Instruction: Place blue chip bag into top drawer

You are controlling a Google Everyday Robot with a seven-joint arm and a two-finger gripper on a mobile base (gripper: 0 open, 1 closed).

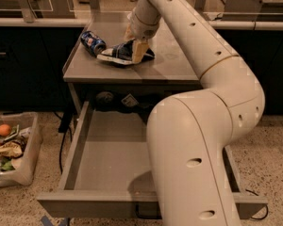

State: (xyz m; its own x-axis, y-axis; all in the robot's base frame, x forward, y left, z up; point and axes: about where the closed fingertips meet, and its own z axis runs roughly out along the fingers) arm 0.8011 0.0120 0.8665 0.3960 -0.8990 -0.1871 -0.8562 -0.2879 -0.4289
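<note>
The blue chip bag [117, 54] is crumpled dark-blue foil with white edges. It lies on the grey tabletop [170, 65] near the middle. My gripper [139, 51] comes down from the long white arm and sits at the bag's right end, touching it. The bag rests on the table. The top drawer [70, 149] is pulled wide open below the table, and its flat grey bottom is bare. My arm's large lower link [193, 164] hides the drawer's right half.
A crushed blue soda can [93, 42] lies just left of the bag. A clear bin [12, 147] of mixed items stands on the floor at the left. Dark cabinets and a counter run behind the table. Cables hang under the tabletop.
</note>
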